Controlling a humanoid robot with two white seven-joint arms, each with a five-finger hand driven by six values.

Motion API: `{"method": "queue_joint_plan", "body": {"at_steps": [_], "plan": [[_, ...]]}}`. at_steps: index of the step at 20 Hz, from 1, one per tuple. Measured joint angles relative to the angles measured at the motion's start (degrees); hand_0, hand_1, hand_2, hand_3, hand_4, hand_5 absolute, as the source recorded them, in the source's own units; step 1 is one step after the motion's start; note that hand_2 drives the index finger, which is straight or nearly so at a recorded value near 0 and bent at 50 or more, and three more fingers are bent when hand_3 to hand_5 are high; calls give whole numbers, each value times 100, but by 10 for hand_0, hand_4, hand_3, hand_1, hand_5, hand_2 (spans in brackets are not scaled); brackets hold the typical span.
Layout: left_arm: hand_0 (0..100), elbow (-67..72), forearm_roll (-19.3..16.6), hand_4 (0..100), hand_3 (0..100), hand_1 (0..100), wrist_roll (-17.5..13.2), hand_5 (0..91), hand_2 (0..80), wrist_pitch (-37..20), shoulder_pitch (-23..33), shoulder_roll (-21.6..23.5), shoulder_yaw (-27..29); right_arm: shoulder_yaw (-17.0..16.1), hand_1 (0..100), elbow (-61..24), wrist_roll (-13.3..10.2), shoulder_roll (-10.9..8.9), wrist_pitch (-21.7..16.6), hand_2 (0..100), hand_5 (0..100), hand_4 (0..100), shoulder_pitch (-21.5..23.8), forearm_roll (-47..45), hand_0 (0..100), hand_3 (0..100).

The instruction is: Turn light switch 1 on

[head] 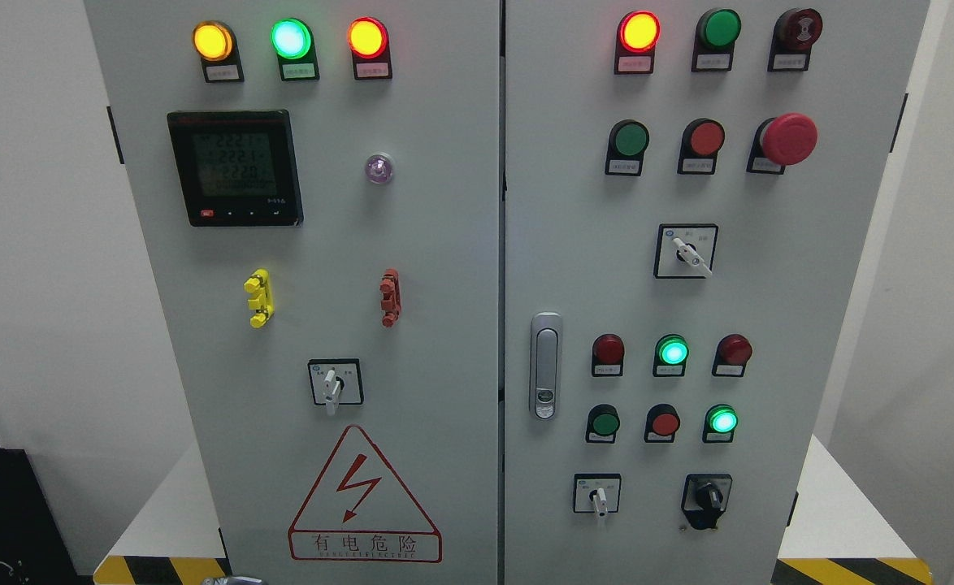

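At the bottom edge of the cabinet (461, 244), under its left door, you have:

- Left hand (233, 580): perhaps the grey sliver there. It touches nothing visible; you cannot tell whether it is open or closed.
- Right hand: out of view.

Left door, top to bottom:
- Three lit lamps along the top edge: amber (212, 41), green (291, 38), red (367, 37).
- Meter (235, 167), display lit, toward the left edge; a clear lens (379, 168) to its right.
- Yellow clip (259, 297) and red clip (390, 296), well apart.
- Lever switch (335, 385), white lever pointing down.
- Warning triangle (363, 497) at the bottom edge.

Right door:
- Latch (544, 366) at the left edge.
- Buttons and lamps in rows, with a lit red lamp (638, 32) at the top and a mushroom button (787, 139) near the right edge.
- Upper switch (686, 251), lever tilted down-right.
- Lower switch (598, 495) and black knob (706, 496) near the bottom edge.

Labels are too small to read, so you cannot tell which one is switch 1. Nothing stands in front of any switch.
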Motion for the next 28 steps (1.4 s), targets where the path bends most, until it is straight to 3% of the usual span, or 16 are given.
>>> {"method": "queue_joint_plan", "body": {"at_steps": [13, 22, 28], "plan": [[0, -207, -183, 776, 759, 710, 784, 656, 565, 1029, -743, -344, -345, 0, 0, 0, 0, 0, -1, 0, 0, 0, 0, 0, 0, 0], [0, -249, -257, 774, 759, 702, 1335, 651, 542, 1206, -1046, -464, -631, 0, 0, 0, 0, 0, -1, 0, 0, 0, 0, 0, 0, 0], [0, -239, -384, 768, 754, 695, 1498, 640, 537, 1467, -1275, -523, -784, 0, 0, 0, 0, 0, 4, 0, 0, 0, 0, 0, 0, 0]]}}
